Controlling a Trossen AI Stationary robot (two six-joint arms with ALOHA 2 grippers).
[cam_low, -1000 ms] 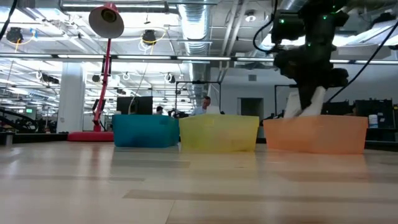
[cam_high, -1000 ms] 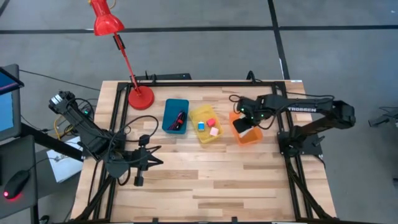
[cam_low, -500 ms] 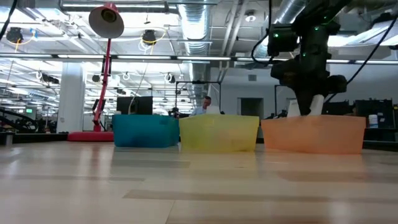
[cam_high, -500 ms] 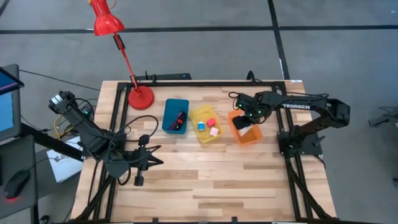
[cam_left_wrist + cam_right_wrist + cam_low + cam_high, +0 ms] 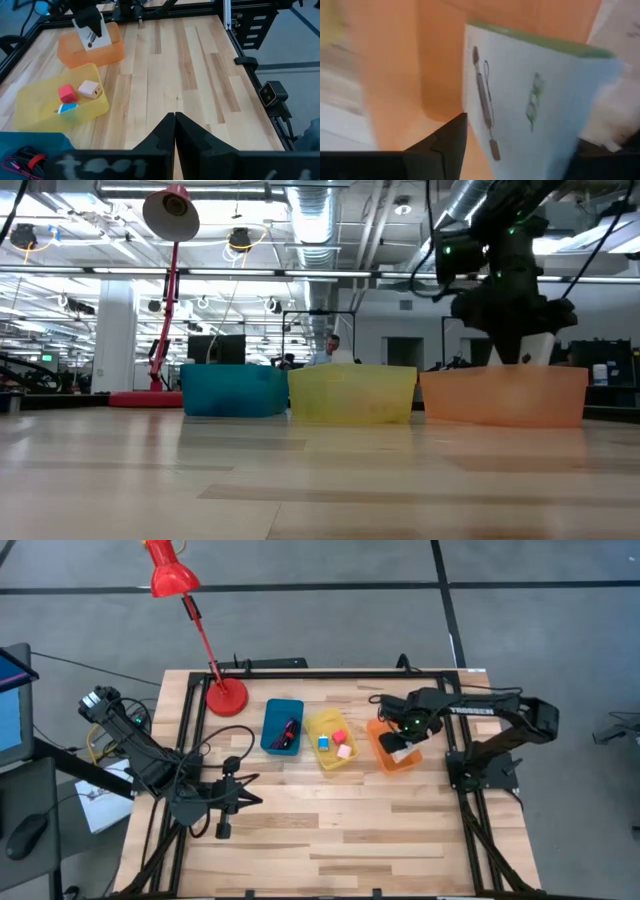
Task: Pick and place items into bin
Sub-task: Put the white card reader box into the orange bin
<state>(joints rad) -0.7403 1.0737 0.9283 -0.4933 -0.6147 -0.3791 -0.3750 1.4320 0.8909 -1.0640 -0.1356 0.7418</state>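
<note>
Your white card (image 5: pixel 93 34) w/ the black mark is standing tilted inside the orange bin (image 5: pixel 393 752), right gripper (image 5: pixel 402 738) part open at it from above. Pink, red & light-blue blocks (image 5: pixel 336 743) sit in the yellow bin (image 5: pixel 332 740); red cord (image 5: pixel 288 730) in the blue bin (image 5: pixel 282 726). Left gripper (image 5: pixel 174 124) fingers pressed together, parked near the table's front-left.

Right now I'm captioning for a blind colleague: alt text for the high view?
The right hand is part open at a white card in the orange bin, beside a yellow bin of little blocks and a blue bin. The left hand rests near the table's left edge.
</note>
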